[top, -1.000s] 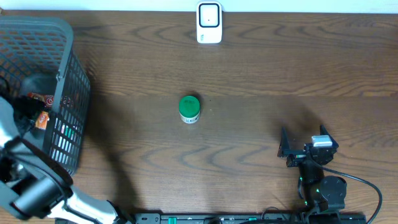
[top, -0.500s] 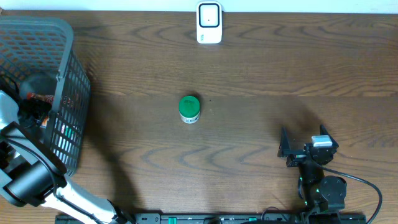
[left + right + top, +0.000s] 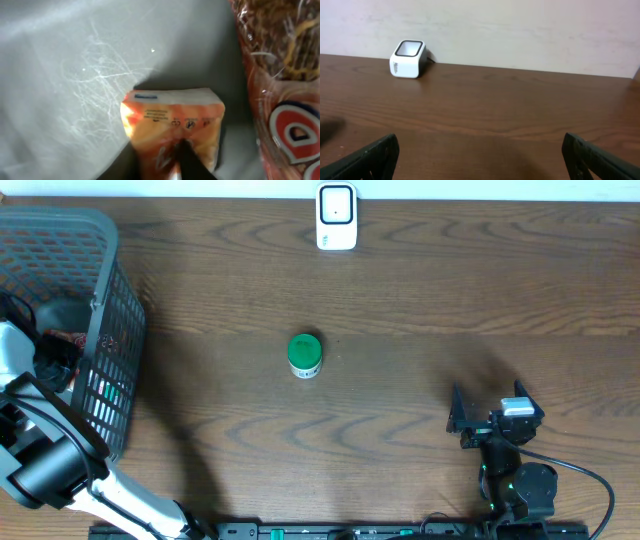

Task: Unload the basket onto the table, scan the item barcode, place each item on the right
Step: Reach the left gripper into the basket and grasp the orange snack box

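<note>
Item: orange packet (image 3: 172, 117), in basket (image 3: 112, 300) at 9 o'clock. L gripper (image 3: 178, 155) pinched onto it. R gripper (image 3: 480, 162) wide, empty. Lift straight, barcode toward scanner (image 3: 337, 217), 12 o'clock.

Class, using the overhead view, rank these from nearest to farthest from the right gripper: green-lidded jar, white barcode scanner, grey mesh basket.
1. Green-lidded jar, mid-table, left of the right gripper.
2. White barcode scanner, at the far edge.
3. Grey mesh basket, far left.
</note>
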Robot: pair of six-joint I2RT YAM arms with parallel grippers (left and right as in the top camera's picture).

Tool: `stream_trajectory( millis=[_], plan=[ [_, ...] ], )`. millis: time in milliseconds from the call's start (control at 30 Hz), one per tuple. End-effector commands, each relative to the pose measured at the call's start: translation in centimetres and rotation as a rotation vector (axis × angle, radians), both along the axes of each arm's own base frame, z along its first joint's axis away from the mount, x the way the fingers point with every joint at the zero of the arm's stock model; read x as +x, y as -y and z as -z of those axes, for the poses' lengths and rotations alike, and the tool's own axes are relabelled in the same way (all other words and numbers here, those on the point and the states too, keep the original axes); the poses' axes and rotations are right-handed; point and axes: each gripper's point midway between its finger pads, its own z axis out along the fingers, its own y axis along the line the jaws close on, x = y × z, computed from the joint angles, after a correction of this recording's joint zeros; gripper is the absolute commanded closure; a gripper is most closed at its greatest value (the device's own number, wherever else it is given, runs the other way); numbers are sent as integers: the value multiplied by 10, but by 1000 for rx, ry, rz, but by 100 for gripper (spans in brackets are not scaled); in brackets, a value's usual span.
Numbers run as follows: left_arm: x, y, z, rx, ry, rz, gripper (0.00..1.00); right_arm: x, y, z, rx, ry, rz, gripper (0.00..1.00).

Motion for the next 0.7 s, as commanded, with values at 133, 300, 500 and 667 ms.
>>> stream_trajectory(
  millis=[133, 300, 500, 667],
  plan=[
    [-12, 0, -13, 8, -30, -12, 92, 0, 3, 0, 16, 0, 15, 1],
    [-6, -3, -102, 130, 132, -21, 92, 0, 3, 0, 16, 0, 15, 1],
    [-4, 58, -248, 154, 586, 62, 92, 0, 3, 0, 16, 1, 15, 1],
    [-22, 156, -338, 77, 907, 225, 92, 0, 3, 0, 16, 1, 15, 1]
  ],
)
